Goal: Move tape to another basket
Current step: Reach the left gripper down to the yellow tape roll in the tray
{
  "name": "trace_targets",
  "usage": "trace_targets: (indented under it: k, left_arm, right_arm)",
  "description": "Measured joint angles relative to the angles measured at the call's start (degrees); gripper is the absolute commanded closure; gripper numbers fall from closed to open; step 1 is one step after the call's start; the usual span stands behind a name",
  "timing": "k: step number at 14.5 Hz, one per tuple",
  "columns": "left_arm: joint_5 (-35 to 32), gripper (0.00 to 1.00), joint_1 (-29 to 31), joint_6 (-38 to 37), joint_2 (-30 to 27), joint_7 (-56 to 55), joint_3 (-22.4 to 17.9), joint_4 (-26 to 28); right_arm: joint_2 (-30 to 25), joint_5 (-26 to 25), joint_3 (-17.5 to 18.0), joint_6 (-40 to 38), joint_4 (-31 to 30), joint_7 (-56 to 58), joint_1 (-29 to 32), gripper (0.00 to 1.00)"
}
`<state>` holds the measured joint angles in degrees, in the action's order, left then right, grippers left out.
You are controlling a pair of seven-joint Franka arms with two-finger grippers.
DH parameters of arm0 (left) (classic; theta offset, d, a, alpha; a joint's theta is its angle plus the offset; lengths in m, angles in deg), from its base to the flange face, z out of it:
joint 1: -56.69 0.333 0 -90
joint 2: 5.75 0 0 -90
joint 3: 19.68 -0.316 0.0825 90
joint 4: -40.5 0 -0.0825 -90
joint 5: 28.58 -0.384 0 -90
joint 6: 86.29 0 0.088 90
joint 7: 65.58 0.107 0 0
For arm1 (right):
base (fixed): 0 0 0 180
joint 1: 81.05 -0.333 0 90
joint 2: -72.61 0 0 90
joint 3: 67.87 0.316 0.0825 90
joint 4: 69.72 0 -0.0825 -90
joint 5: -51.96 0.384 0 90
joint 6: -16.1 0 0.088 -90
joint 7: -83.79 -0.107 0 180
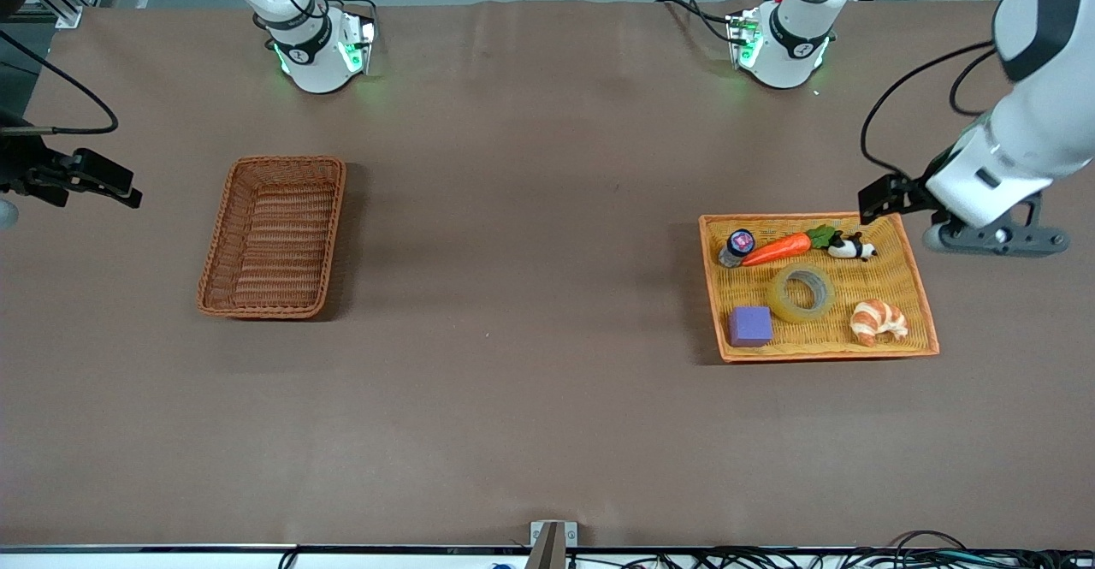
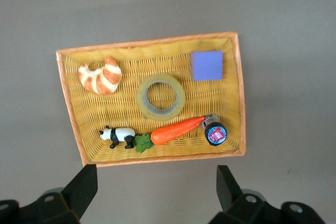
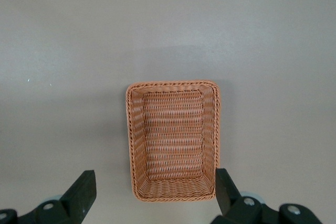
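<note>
The tape [image 1: 801,293] is a yellowish translucent ring. It lies flat in the middle of the orange-yellow tray basket [image 1: 821,352] toward the left arm's end of the table, and also shows in the left wrist view [image 2: 160,96]. The darker reddish-brown basket [image 1: 336,227] stands empty toward the right arm's end and shows in the right wrist view [image 3: 129,140]. My left gripper [image 1: 885,197] hangs open and empty over the table by the tray's corner [image 2: 156,182]. My right gripper [image 1: 111,186] hangs open and empty over the table edge beside the dark basket [image 3: 155,184].
The tray also holds a carrot [image 1: 777,249], a panda figure [image 1: 851,248], a croissant [image 1: 877,321], a purple block [image 1: 750,326] and a small blue-capped bottle [image 1: 738,245], all around the tape. Bare brown table lies between the two baskets.
</note>
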<state>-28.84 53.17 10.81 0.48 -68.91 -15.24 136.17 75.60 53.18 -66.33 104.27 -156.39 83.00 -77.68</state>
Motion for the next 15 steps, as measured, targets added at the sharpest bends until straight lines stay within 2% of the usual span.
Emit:
trace_targets:
  k: [5,9,13,15]
  left_arm:
    - [0.0,0.01,0.8,8.1,9.9,0.0,-1.1,0.6]
    - [-0.1,0.01,1.3,13.4,15.5,0.0,-2.0,2.0]
    - [-0.1,0.02,1.4,26.8,18.4,0.0,-3.5,9.5]
    - [-0.1,0.06,1.4,31.9,19.0,0.0,-3.7,13.5]
  right_arm:
    - [0.0,0.0,0.0,0.0,0.0,0.0,0.0,0.0]
    - [0.0,0.0,0.0,0.0,0.0,0.0,0.0,0.0]
    - [0.0,0.0,0.0,0.0,0.0,0.0,0.0,0.0]
    - [0.0,0.0,0.0,0.0,-0.1,0.0,0.0,0.0]
